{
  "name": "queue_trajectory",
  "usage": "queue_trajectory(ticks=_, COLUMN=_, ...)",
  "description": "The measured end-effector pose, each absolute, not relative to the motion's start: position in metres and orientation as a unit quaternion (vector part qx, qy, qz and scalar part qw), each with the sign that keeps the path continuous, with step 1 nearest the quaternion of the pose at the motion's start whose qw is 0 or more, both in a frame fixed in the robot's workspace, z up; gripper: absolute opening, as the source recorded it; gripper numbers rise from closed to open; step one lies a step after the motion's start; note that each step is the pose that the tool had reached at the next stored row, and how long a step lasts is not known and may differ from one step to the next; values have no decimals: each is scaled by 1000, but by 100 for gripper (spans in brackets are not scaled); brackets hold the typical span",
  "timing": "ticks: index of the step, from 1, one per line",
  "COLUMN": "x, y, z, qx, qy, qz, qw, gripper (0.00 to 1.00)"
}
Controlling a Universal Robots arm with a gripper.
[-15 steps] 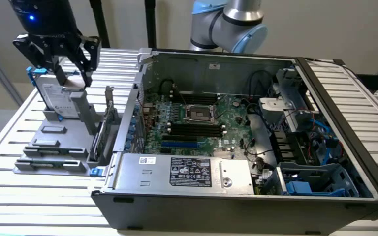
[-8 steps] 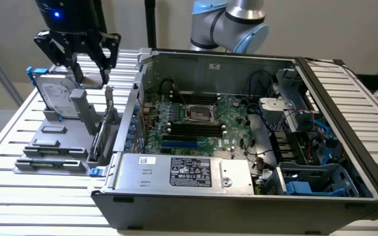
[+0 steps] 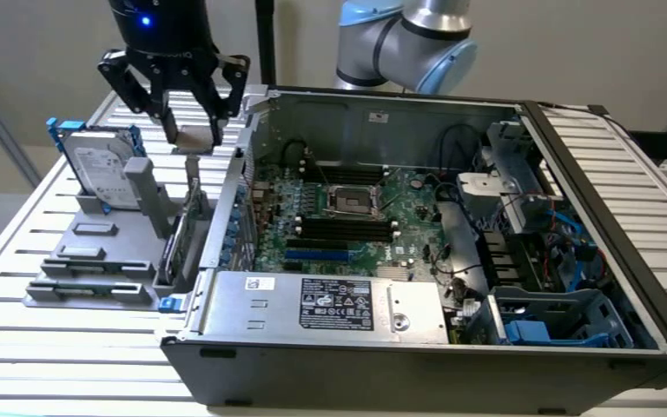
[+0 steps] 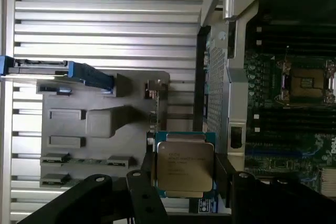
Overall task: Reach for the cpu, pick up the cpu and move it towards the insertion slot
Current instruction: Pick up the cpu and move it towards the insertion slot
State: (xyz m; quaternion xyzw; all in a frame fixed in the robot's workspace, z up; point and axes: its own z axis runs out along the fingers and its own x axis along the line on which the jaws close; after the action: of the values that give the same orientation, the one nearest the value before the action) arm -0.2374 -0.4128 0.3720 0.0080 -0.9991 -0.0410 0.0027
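Printed text on cpu [image 4: 185, 167] illegible

Silver cpu [image 4: 185, 166] aloft, slot [image 3: 353, 201] apart

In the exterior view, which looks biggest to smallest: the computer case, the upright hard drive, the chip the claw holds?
1. Computer case, by far.
2. Hard drive.
3. Cpu, held in the gripper, looks smallest.

The gaps are wide enough that nearness to the camera hardly matters.
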Motion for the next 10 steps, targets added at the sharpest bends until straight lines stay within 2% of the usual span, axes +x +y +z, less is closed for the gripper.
queue_trajectory(ticks=10, x=-192, y=-413, z=374, qx=8, qy=-999, qz=-44, qw=3, gripper=55)
